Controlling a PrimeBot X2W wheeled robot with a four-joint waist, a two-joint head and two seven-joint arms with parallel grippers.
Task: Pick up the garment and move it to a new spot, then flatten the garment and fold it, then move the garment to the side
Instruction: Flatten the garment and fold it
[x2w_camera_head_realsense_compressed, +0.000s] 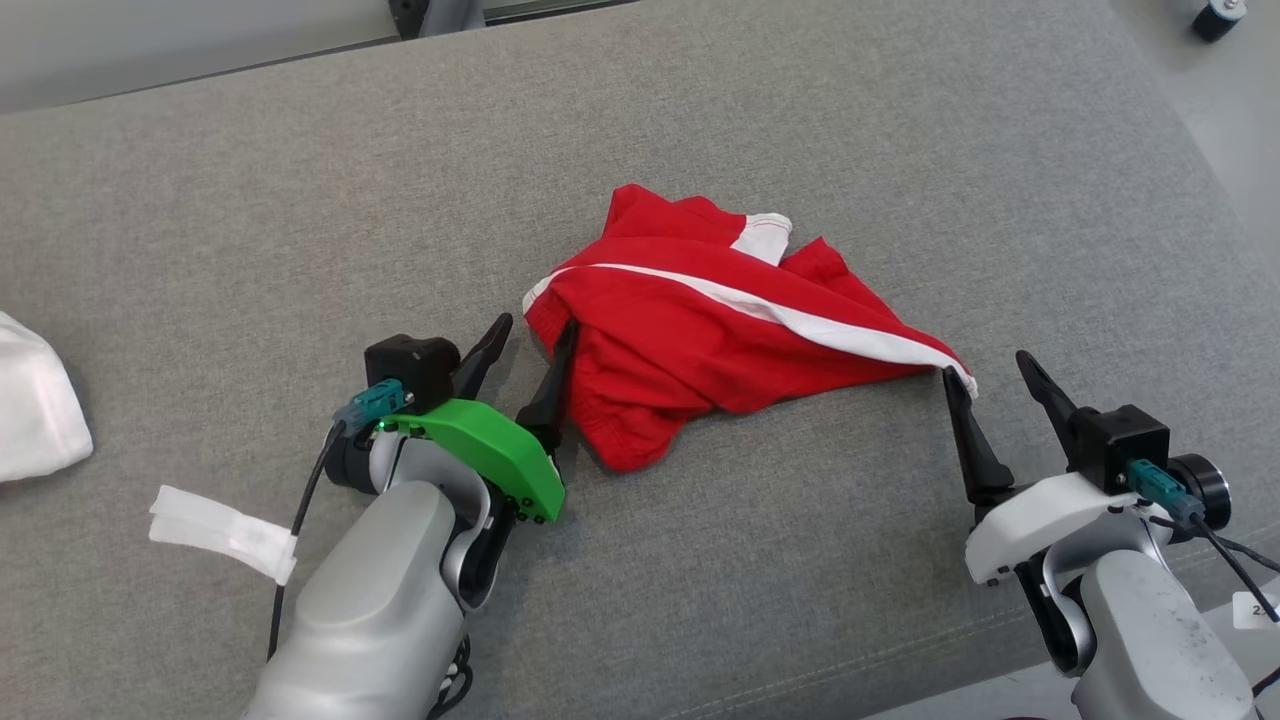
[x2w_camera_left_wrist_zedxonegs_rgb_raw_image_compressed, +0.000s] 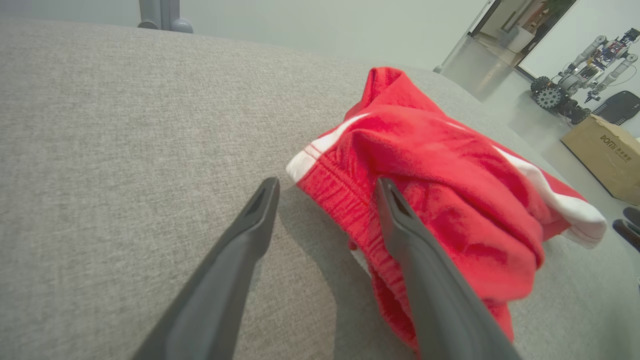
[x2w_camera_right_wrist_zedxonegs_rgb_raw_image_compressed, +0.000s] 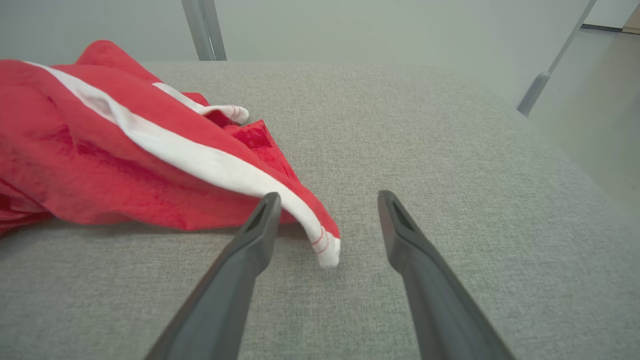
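A red garment with a white stripe (x2w_camera_head_realsense_compressed: 700, 330) lies crumpled in the middle of the grey padded surface (x2w_camera_head_realsense_compressed: 300, 200). My left gripper (x2w_camera_head_realsense_compressed: 535, 335) is open at its left edge, the jaws straddling the red hem (x2w_camera_left_wrist_zedxonegs_rgb_raw_image_compressed: 340, 195), one finger over the cloth. At the garment's right end my right gripper (x2w_camera_head_realsense_compressed: 985, 368) stands open. The white-tipped corner (x2w_camera_right_wrist_zedxonegs_rgb_raw_image_compressed: 327, 250) lies between its fingers, close to the left one.
A white cloth (x2w_camera_head_realsense_compressed: 35, 400) rests at the surface's left edge, and a white strip (x2w_camera_head_realsense_compressed: 225, 530) lies near my left forearm. Beyond the surface, on the floor, a cardboard box (x2w_camera_left_wrist_zedxonegs_rgb_raw_image_compressed: 605, 155) sits near another small robot (x2w_camera_left_wrist_zedxonegs_rgb_raw_image_compressed: 575, 85). A metal leg (x2w_camera_right_wrist_zedxonegs_rgb_raw_image_compressed: 202, 30) rises behind.
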